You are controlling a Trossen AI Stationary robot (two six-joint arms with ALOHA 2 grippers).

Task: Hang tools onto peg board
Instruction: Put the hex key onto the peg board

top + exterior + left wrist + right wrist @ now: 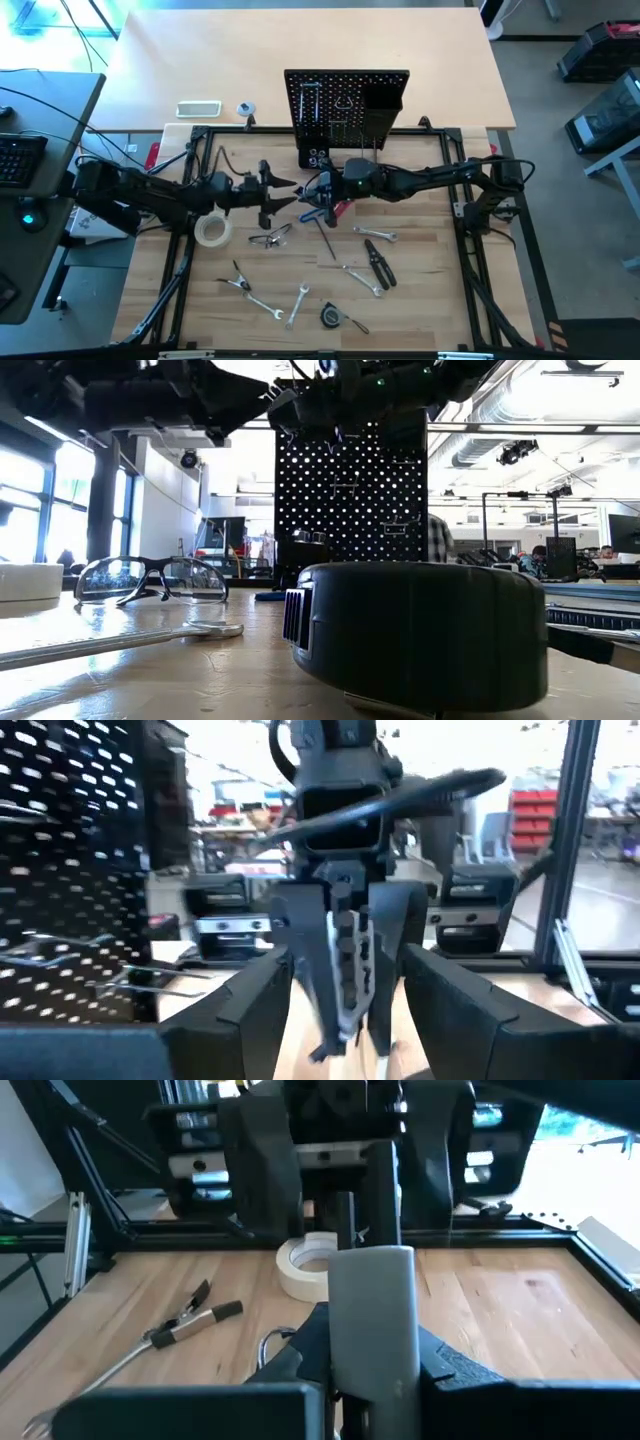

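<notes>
The black peg board [345,105] stands upright at the table's far side, with hooks and a box bin on its face. My right gripper [314,192] hovers in front of it, pointing toward the table's left, shut on a flat grey metal tool [372,1310]. My left gripper [284,192] faces it from the left, open, its fingers [240,1020] on either side of the right gripper's tip without touching it. On the table lie a tape roll [212,230], clear glasses [270,238], pliers [380,265] and wrenches [265,305]. My right gripper pinches the flat grey tool between its two fingers at the tool's lower part [370,1375]. The fingers reach roughly level from the table's right side. The tool stands up out of the hold, clear of the table.
A blue-handled tool [310,212] and a red-handled one [340,208] show just under the right gripper. A black tape measure [330,316] sits near the front edge, close to the low camera [420,630]. A white tray [198,109] lies on the far table.
</notes>
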